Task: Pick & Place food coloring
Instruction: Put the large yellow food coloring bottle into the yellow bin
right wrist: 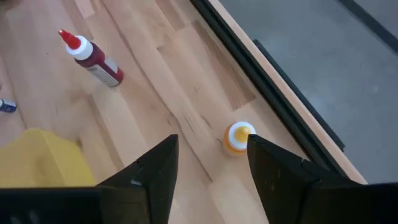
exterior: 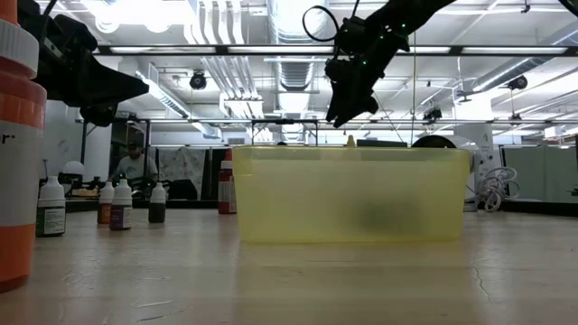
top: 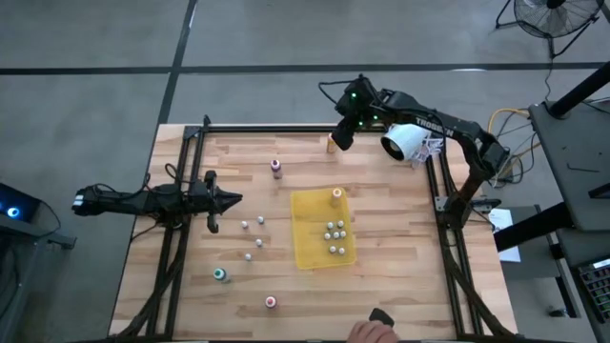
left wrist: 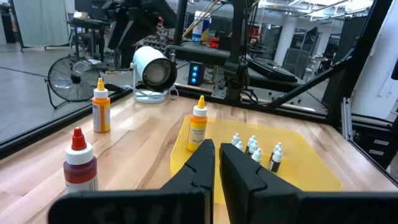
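The right hand (right wrist: 211,177) hung with fingers partly apart and empty, directly above an orange-capped food coloring bottle (right wrist: 238,138) near the bench's (top: 400,238) far edge. The left hand (left wrist: 216,163), fingers pressed together and empty, waited over the bench's left side.

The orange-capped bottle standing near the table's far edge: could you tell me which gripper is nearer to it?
Right. The right gripper hangs just above that orange-capped bottle, jaws open. The left gripper waits across the table, by its left edge, jaws shut.
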`<state>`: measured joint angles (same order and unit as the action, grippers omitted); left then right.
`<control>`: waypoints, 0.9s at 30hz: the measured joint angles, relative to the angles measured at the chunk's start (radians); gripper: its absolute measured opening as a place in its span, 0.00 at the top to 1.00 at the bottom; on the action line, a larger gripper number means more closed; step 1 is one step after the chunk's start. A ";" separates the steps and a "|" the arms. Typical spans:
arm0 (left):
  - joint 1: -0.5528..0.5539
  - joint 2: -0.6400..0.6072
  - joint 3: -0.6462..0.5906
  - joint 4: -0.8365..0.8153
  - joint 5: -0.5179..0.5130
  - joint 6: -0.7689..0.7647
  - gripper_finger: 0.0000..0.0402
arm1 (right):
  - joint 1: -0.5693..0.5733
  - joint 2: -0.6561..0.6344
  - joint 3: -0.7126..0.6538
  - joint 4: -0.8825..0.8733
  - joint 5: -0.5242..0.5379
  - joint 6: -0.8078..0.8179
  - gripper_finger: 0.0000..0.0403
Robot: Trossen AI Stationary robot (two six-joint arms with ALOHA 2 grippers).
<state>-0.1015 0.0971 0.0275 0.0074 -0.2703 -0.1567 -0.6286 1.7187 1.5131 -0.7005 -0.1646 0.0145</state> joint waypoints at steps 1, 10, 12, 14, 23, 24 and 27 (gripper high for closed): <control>0.000 0.000 0.000 0.000 0.000 0.000 1.00 | -0.003 0.000 0.000 -0.003 -0.002 0.001 0.53; 0.000 0.000 0.000 0.000 0.000 0.000 1.00 | -0.010 0.017 0.000 -0.032 -0.003 -0.025 0.31; 0.000 0.000 0.000 0.000 0.000 0.000 1.00 | -0.013 0.027 0.000 -0.037 -0.002 -0.038 0.28; 0.000 0.000 0.000 0.000 0.000 0.000 1.00 | -0.016 0.036 0.000 -0.038 -0.003 -0.037 0.26; 0.000 0.000 0.000 0.000 0.000 0.000 1.00 | -0.019 0.147 0.170 -0.181 -0.002 -0.056 0.28; 0.000 0.000 0.000 0.000 0.000 0.000 1.00 | -0.020 0.164 0.196 -0.198 -0.001 -0.063 0.28; 0.000 0.000 0.000 0.000 0.000 0.000 1.00 | -0.020 0.221 0.276 -0.254 0.004 -0.082 0.28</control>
<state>-0.1015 0.0967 0.0274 0.0073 -0.2707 -0.1566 -0.6491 1.9401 1.7892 -0.9548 -0.1605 -0.0673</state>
